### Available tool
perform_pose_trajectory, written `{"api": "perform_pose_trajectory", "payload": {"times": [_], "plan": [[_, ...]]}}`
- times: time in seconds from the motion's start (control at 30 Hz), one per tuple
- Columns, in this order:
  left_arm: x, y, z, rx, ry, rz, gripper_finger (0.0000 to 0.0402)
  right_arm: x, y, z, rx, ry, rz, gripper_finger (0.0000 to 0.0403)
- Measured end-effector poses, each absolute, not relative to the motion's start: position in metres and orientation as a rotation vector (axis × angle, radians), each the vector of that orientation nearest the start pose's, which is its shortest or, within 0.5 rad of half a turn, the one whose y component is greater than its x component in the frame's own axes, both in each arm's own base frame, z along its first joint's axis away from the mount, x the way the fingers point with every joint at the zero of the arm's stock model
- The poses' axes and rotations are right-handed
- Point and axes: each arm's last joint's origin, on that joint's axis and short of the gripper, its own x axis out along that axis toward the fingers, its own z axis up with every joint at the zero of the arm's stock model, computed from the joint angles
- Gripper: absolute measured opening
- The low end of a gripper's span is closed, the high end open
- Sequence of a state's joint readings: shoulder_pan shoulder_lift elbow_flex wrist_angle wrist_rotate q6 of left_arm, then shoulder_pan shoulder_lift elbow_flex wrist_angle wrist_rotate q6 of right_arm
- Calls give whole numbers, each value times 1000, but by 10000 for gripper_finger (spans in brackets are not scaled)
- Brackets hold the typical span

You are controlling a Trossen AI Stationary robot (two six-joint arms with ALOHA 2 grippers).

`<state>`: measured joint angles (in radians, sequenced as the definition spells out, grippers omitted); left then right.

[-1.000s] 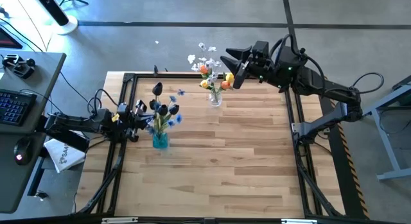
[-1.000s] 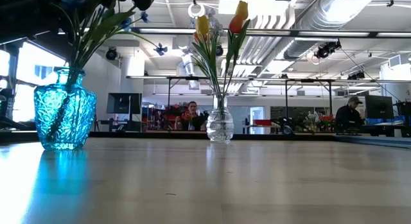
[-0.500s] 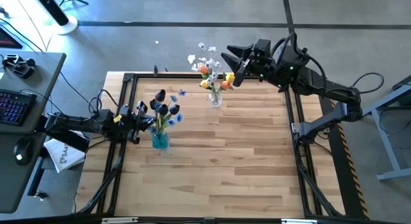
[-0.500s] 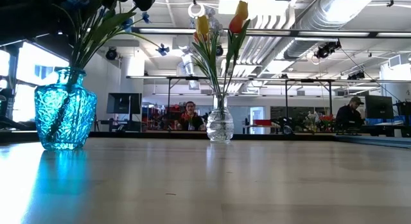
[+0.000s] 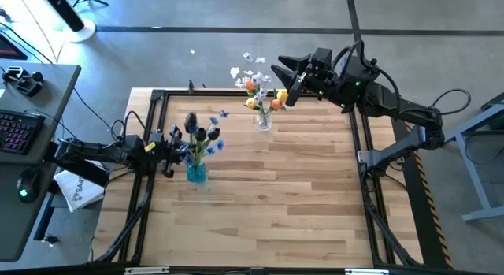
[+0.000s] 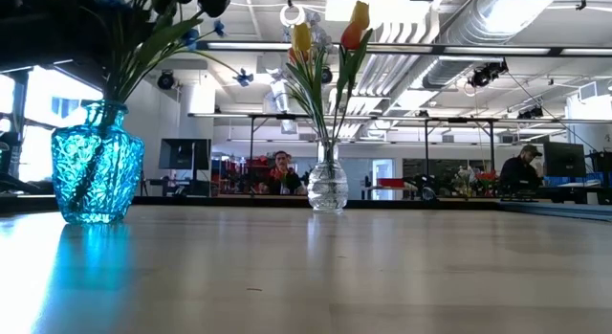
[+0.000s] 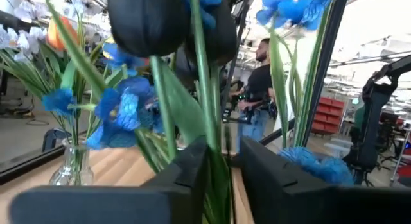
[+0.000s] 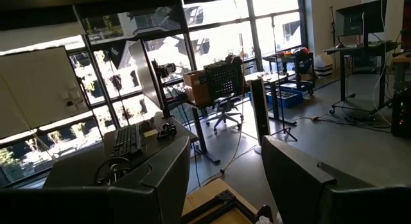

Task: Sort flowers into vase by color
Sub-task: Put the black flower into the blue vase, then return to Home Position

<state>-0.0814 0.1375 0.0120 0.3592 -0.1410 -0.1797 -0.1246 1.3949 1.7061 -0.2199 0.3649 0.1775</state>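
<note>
A blue glass vase (image 5: pixel 196 173) (image 6: pixel 96 164) stands near the table's left side, holding dark purple tulips (image 5: pixel 203 135) and small blue blossoms (image 7: pixel 121 112). A clear vase (image 5: pixel 264 121) (image 6: pixel 327 186) at the far edge holds yellow and orange-red tulips (image 5: pixel 272 99) and white-lilac sprigs (image 5: pixel 246 70). My left gripper (image 5: pixel 175 138) (image 7: pixel 223 176) is level beside the blue vase's bunch, opening around a green stem. My right gripper (image 5: pixel 287 79) (image 8: pixel 225 185) hangs open in the air just right of the clear vase's flowers. My left gripper is letting go of a green flower stem with its leaf (image 7: pixel 217 166) between its two fingers, coming level from the table's left with the fingers across the stem. The stem rises upright past the dark tulip heads (image 7: pixel 157 22). Its lower end is out of view.
A black frame (image 5: pixel 157 98) runs around the wooden table. A desk with a keyboard (image 5: pixel 20 129) stands beyond the left edge. The near half of the table (image 5: pixel 260 212) is bare wood. People (image 6: pixel 280 168) sit in the room behind.
The dark purple tulip head beside my left gripper has moved a little toward the table's near edge and closer to the bunch in the blue vase. My left gripper has shifted slightly with it.
</note>
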Motion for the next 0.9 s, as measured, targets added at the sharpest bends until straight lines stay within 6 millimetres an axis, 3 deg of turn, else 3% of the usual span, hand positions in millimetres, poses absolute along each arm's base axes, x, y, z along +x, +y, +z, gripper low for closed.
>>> {"api": "perform_pose_trajectory", "payload": {"times": [0.33,0.57,0.9], "plan": [[100,-7,210,-130,-189,-47,154,280,-45,504,177,-131,-467,188],[88,-5,224,-41,103,-6,176,280,-44,504,155,-124,-438,188],[73,-3,256,-35,221,30,186,281,-44,501,131,-87,-430,188]]}}
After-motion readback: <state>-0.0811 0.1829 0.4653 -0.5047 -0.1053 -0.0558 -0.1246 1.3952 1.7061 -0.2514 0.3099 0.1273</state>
